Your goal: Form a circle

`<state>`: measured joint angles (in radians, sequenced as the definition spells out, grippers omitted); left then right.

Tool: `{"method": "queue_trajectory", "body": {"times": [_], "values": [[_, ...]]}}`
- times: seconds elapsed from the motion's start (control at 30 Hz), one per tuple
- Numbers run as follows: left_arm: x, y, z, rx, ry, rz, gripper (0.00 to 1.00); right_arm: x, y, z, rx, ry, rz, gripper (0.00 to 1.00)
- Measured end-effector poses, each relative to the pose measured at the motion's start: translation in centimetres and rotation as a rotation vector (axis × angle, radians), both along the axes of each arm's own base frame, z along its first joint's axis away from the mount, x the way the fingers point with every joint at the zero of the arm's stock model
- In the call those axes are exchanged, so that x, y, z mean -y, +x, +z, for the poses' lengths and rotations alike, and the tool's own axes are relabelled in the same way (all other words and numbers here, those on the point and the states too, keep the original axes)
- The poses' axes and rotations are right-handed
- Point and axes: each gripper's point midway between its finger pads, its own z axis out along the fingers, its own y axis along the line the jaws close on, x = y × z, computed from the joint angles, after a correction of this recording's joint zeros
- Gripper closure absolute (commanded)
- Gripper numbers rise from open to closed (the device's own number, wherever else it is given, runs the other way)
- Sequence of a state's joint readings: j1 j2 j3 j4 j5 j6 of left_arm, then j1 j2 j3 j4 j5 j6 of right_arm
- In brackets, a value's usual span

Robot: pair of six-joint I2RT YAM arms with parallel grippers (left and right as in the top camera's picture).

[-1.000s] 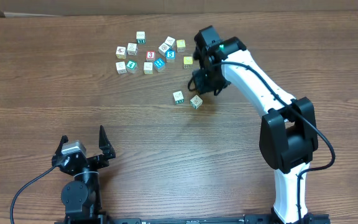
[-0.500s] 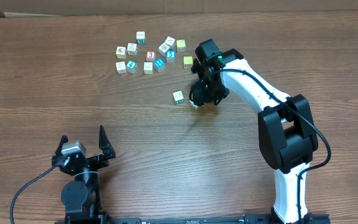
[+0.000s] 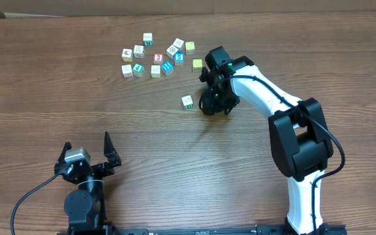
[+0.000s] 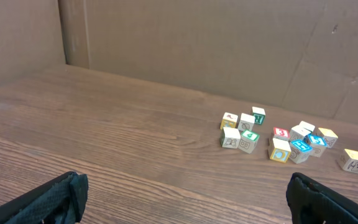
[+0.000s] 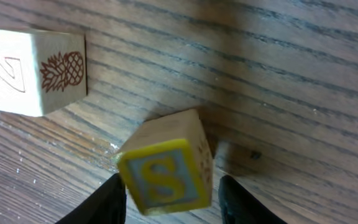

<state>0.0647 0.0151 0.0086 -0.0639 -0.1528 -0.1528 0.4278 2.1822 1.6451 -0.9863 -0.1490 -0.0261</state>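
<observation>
A yellow-framed S cube [image 5: 166, 171] sits tilted on the wood between the fingers of my right gripper [image 5: 169, 199]. The left finger is against it and a thin gap shows at the right finger, so the jaws are open around it. From overhead, the right gripper [image 3: 213, 99] hides this cube. A white cube with a pineapple [image 5: 33, 71] [image 3: 187, 101] lies just beside it, left of the gripper. The other cubes [image 3: 156, 57] lie in a loose scatter at the back, and no circle shows among them. My left gripper [image 3: 87, 156] rests wide open at the front left, holding nothing.
A lone yellow cube [image 3: 197, 64] lies between the scatter and the right gripper. The left wrist view shows the scatter [image 4: 281, 134] far ahead, with a cardboard wall [image 4: 197, 43] behind the table. The right arm [image 3: 286, 104] reaches in from the front right.
My right gripper has moved down and toward the front over the S cube, which now sits between its fingers and is hidden from overhead. The left arm has not moved.
</observation>
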Motion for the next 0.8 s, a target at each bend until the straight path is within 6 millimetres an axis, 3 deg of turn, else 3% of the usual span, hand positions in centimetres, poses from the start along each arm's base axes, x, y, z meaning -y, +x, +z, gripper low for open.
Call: {"method": "queue_trajectory", "body": {"times": [0.23, 0.5, 0.63, 0.7, 0.8], "values": [[0.00, 0.00, 0.00, 0.000, 0.000, 0.000, 0.00, -0.16, 0.34, 0.04, 0.014, 0.006, 0.000, 0.55], [0.00, 0.00, 0.00, 0.000, 0.000, 0.000, 0.00, -0.29, 0.66, 0.08, 0.028, 0.012, 0.003, 0.67], [0.00, 0.00, 0.00, 0.000, 0.000, 0.000, 0.01, -0.32, 0.71, 0.09, 0.029, 0.013, 0.000, 0.67], [0.00, 0.00, 0.00, 0.000, 0.000, 0.000, 0.01, -0.33, 0.73, 0.09, 0.030, 0.013, 0.000, 0.59], [0.00, 0.00, 0.00, 0.000, 0.000, 0.000, 0.00, -0.43, 0.96, 0.13, 0.040, 0.018, 0.002, 0.58]]}}
